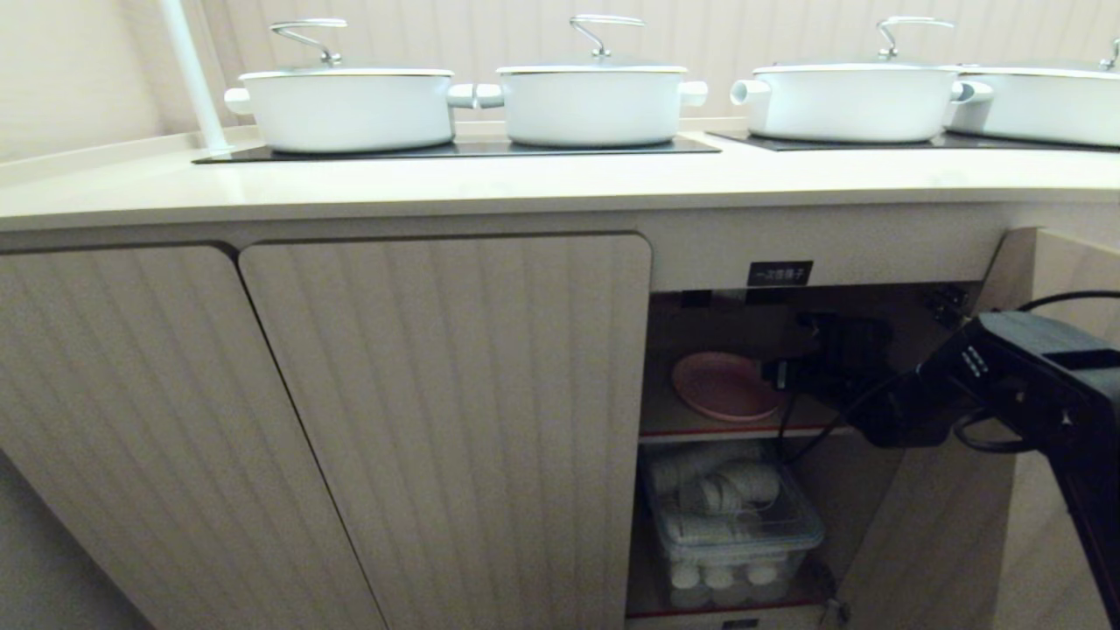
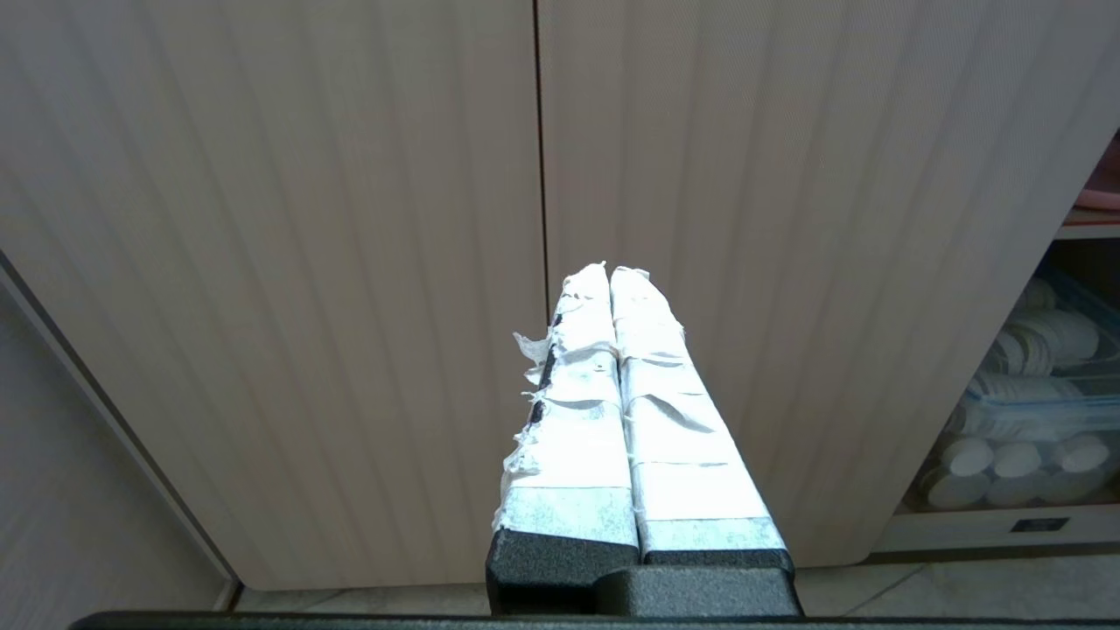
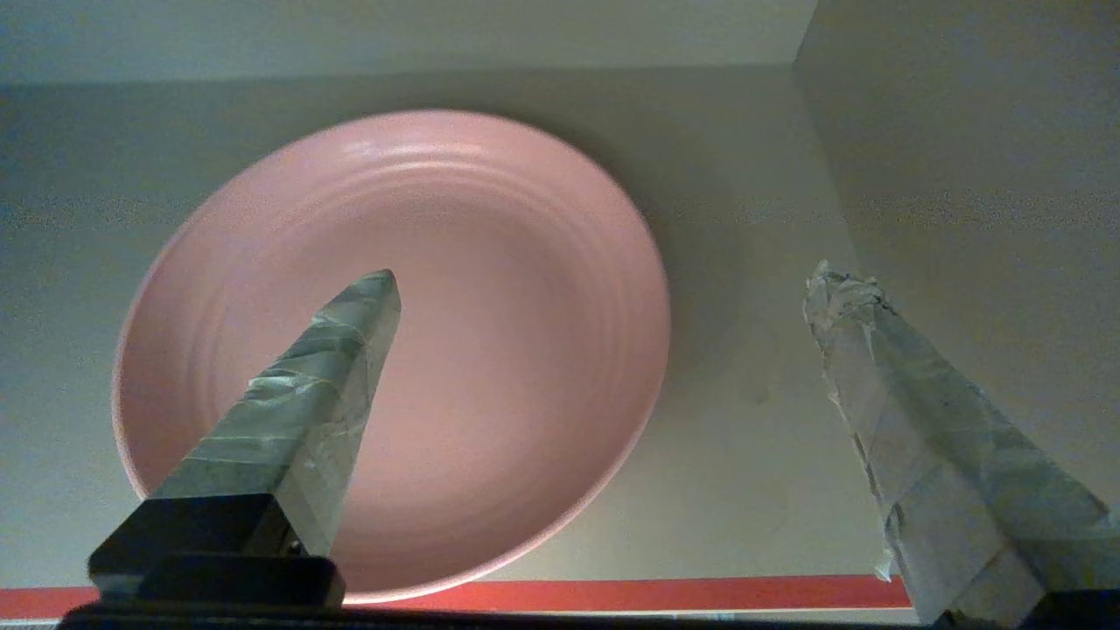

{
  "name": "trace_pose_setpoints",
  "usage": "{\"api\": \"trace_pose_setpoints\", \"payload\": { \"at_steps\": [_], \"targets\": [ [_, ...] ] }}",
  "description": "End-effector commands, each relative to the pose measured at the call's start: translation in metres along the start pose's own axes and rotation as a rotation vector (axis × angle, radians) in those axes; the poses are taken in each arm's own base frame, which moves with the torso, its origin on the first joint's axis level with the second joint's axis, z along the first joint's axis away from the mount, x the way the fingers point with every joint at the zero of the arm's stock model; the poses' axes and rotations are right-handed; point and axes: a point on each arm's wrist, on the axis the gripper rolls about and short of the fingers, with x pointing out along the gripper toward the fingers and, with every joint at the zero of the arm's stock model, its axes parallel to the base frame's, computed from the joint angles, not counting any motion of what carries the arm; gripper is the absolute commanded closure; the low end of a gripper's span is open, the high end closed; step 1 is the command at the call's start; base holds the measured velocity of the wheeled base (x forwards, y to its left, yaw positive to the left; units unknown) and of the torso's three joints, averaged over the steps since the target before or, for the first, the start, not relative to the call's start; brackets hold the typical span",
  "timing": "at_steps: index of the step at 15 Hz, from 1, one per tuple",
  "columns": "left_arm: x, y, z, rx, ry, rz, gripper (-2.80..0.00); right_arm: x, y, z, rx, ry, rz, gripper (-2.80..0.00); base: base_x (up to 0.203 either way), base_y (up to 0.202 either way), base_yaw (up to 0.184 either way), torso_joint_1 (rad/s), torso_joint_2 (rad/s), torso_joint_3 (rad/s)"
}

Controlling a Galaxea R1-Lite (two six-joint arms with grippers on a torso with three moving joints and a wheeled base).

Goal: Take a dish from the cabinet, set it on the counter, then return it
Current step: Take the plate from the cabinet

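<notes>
Cabinet [image 1: 787,437] under desk [image 1: 525,188]: door swung open at right, small black label [image 1: 780,273] on the rail above the opening. Pink dish [image 1: 724,385] lies flat on the upper inner shelf [image 1: 700,430], toward the left side of the compartment, nothing on it.

Right pincer [image 3: 604,289] reached inside the compartment at shelf level, taped fingers [image 3: 332,350] spread wide, holding nothing. In right wrist view one finger shows over the dish's bowl, the other beside the dish nr the right cabinet wall; contact w/ dish cannot be told.

Left pincer [image 2: 608,271] idle, low in front of two closed fluted doors [image 2: 350,262], taped fingers pressed together, empty.

Lower compartment: clear lidded plastic box [image 1: 731,525] w/ white round items inside. On desk: black hob panels [image 1: 455,149] carrying white lidded pots [image 1: 346,101], four in view. White vertical pole [image 1: 192,74] at desk's left rear.
</notes>
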Motion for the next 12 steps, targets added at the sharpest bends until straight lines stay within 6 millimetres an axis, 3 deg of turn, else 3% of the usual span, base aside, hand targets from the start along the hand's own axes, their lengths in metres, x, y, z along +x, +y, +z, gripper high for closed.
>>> {"api": "trace_pose_setpoints", "payload": {
  "at_steps": [1, 12],
  "targets": [
    [0.0, 0.0, 0.0, -0.001, 0.0, -0.001, 0.0, 0.003, 0.0, 0.003, -0.001, 0.001, 0.0, -2.8, 0.0, 0.0, 0.0, 0.0, 0.0, 0.0],
    [0.0, 0.0, 0.0, 0.0, 0.0, -0.001, 0.0, 0.021, -0.005, 0.015, 0.007, 0.159, -0.014, -2.8, 0.0, 0.0, 0.0, 0.0, 0.0, 0.0]
  ]
}}
